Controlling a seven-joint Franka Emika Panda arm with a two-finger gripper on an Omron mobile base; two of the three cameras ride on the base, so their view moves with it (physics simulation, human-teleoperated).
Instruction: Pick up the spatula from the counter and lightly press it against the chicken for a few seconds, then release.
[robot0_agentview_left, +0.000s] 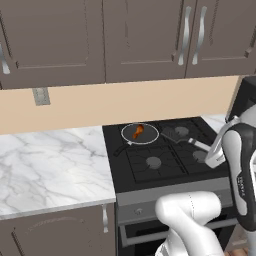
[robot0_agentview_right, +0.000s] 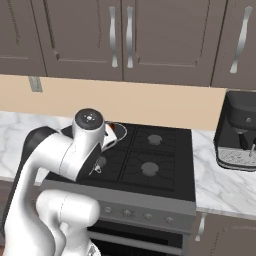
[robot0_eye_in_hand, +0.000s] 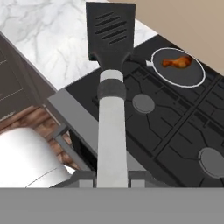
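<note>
**Gripper:** The gripper (robot0_eye_in_hand: 112, 178) is closed around the handle of the spatula (robot0_eye_in_hand: 111, 113). In the hand view the pale handle runs up from between the two fingertips (robot0_eye_in_hand: 84, 178), with a dark collar below the slotted black blade. In the left base view the hand sits over the right side of the stove (robot0_agentview_left: 170, 161), and the spatula reaches leftward from it, clear of the cooktop.

**Spatula:** It is off the counter and carried in the air. In the left base view its blade lies just beside the right rim of the frying pan (robot0_agentview_left: 150, 139). In the hand view the blade lies well to one side of the pan. No contact with the chicken is seen.

**Chicken:** An orange-brown chicken drumstick (robot0_agentview_left: 138, 132) lies inside the white-rimmed pan, which stands on the rear left burner.

**Surroundings:**
- A marble counter (robot0_agentview_left: 50, 165) adjoins the stove on the left.
- A black coffee machine (robot0_agentview_right: 240, 131) stands on the counter to the right.
- Dark wall cabinets (robot0_agentview_left: 140, 35) hang above.
- A wall outlet (robot0_agentview_left: 41, 96) is set in the beige backsplash.
</note>
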